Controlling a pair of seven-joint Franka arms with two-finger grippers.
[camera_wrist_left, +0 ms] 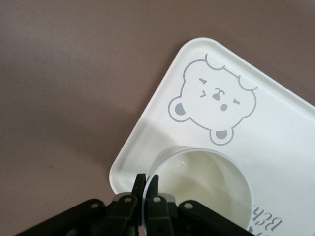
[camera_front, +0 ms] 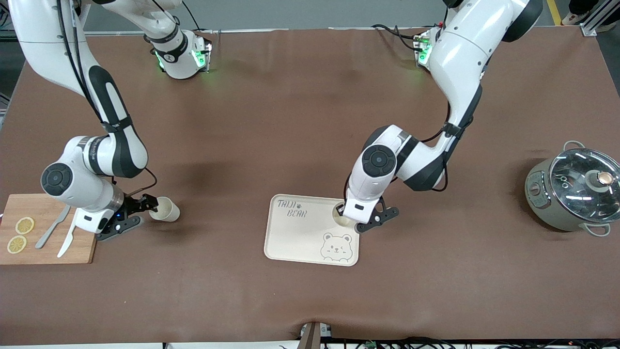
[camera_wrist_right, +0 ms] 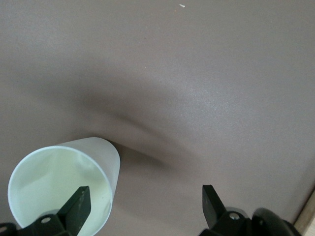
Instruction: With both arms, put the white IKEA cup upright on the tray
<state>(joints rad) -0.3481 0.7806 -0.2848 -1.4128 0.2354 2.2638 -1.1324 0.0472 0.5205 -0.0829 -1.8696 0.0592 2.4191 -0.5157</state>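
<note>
Currently pinching the rim of a white cup [camera_front: 342, 221] [camera_wrist_left: 206, 187] with the left gripper [camera_front: 342, 211] [camera_wrist_left: 146, 184], jaws pressed together on the thin wall, one inside and one outside. Held upright just over the tray [camera_front: 290, 237] [camera_wrist_left: 275, 113], mouth up, at the corner farther from the front camera and toward the left arm's end of the desk [camera_front: 300, 121]. Nearer the front camera on that same end of the tray, the printed bear face.

Over toward the right arm's end, reaching low with the right gripper [camera_front: 154, 206] [camera_wrist_right: 145, 201] at a second white cup [camera_front: 168, 210] [camera_wrist_right: 59, 187], jaws spread wide, one in the open mouth, the other clear outside; touching or not, cannot tell. Tipped over on the desk, mouth toward that gripper, near a wooden cutting board [camera_front: 43, 252] carrying two lemon slices [camera_front: 24, 225] and two pieces of cutlery [camera_front: 65, 240].

Well apart, at the left arm's end, a lidded pot [camera_front: 574, 194].
</note>
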